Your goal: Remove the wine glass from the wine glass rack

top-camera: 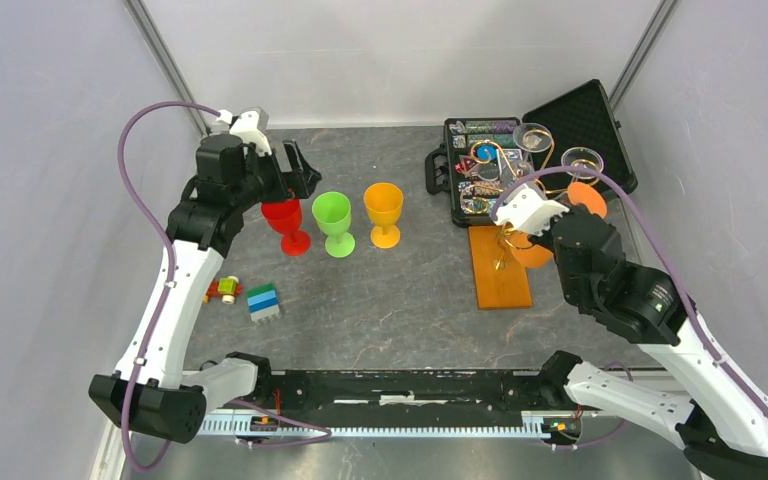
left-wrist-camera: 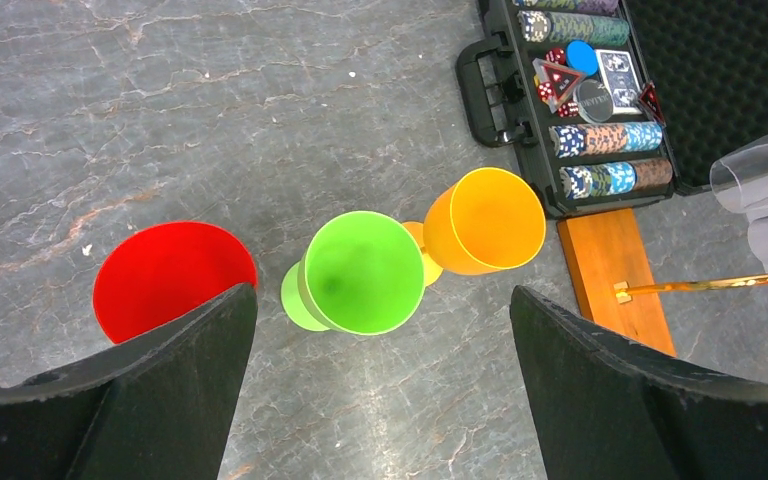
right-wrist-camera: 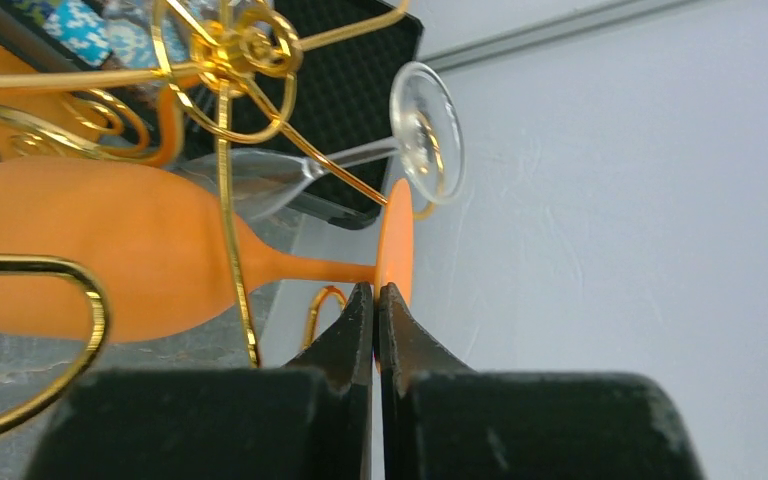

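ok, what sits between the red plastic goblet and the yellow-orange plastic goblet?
A green plastic goblet, standing upright; the top external view shows it.

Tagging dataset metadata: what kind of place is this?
Probably a lab robot cell: blank walls with metal frame posts box in a grey tabletop, two arms bolted on, props are staged: coloured goblets, orange wine glass on a rack.

3 goblets [top-camera: 338, 222], 2 clear glasses [top-camera: 533, 135].

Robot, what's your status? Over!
Left gripper open, over goblets. Right gripper shut on foot of orange wine glass, not yet off wine glass rack. Clear wine glass crowding it.
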You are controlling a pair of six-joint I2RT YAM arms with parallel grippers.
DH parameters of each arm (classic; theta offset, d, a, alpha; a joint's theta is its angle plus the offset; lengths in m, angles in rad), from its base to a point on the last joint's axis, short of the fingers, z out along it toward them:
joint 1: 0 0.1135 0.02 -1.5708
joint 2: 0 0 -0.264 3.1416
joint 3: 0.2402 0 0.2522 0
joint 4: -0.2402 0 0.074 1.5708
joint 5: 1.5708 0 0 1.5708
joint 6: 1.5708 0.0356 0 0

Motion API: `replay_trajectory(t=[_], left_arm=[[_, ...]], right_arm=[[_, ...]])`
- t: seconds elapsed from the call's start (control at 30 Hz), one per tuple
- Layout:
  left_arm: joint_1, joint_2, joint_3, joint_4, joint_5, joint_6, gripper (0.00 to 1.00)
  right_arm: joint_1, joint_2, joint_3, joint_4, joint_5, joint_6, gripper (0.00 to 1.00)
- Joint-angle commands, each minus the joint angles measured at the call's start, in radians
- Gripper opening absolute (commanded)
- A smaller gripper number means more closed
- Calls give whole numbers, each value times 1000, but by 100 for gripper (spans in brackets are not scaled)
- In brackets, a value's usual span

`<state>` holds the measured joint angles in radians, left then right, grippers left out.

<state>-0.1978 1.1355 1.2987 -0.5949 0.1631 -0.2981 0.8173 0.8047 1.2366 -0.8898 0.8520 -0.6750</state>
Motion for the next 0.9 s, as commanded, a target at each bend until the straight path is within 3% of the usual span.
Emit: replay_trajectory(t=[0.0, 0.5, 0.67, 0.87], left_arm=[[3, -17, -1, 46, 29, -16, 100], [3, -49, -25, 116, 98, -78, 100], [3, -71, -36, 161, 147, -112, 100], [3, -89, -42, 205, 221, -148, 100]], right_arm=[[1, -22, 5, 65, 151, -8, 0], [2, -158, -9, -2, 249, 81, 0], [2, -225, 9, -66, 181, 116, 0], [2, -283, 77, -207, -22, 144, 0]])
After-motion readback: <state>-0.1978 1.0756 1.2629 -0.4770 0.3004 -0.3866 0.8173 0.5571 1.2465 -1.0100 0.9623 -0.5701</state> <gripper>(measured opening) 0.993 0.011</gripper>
